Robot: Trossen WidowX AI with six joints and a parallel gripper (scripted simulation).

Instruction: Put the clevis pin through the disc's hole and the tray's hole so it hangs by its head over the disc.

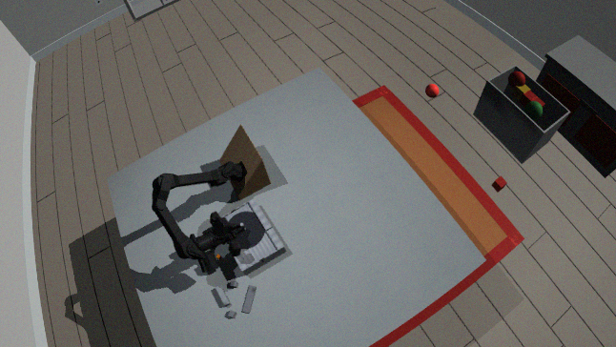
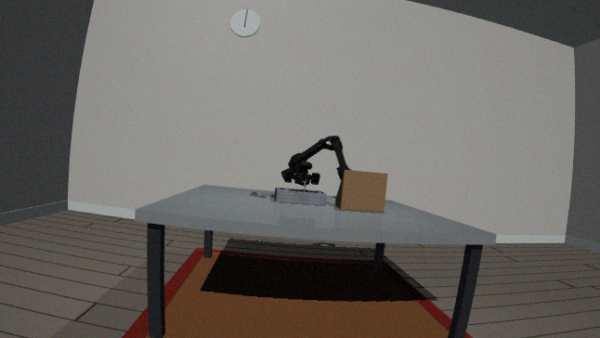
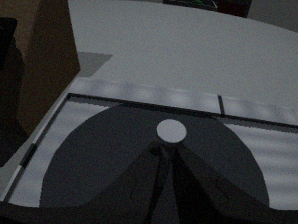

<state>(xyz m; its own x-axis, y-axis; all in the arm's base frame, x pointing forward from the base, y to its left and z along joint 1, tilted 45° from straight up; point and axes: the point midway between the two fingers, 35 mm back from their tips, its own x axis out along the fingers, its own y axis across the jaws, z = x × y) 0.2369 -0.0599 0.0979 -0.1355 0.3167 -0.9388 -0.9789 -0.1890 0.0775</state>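
Beige plank flooring and a plain pale wall frame a grey rectangular table point(image 1: 381, 200) point(image 2: 316, 225) as we see the black parallel-jaw claw point(image 1: 244, 228) point(image 2: 304, 182) point(image 3: 165, 149) clamped on a steel clevis pin with a pale round head point(image 1: 242, 224) point(image 2: 305, 185) point(image 3: 171, 131). The pin's head shows just above the fingertips in the wrist view; in the exterior view its bright shank points down, roughly upright, toward the tray.

Beneath the claw we see a wide, dark, thin aluminium disc point(image 1: 257, 234) point(image 3: 90, 165) lying inside a ribbed, rimmed steel tray point(image 1: 277, 237) point(image 2: 301, 197) point(image 3: 145, 94). A small dark spot beside the fingertips may be the disc's hole; we cannot tell for certain. Farther out, a brown upright panel point(image 1: 259, 173) point(image 2: 364, 191) point(image 3: 47, 65) stands near the tray, beside the arm's base.

The pin is gripped and carried over the disc, which we judge to be about half the job. Left to do, by our reading, are lining it up, lowering it through both holes until the head rests on the flat disc, letting go and backing clear. Whether the tip has entered the disc's hole, we cannot tell.
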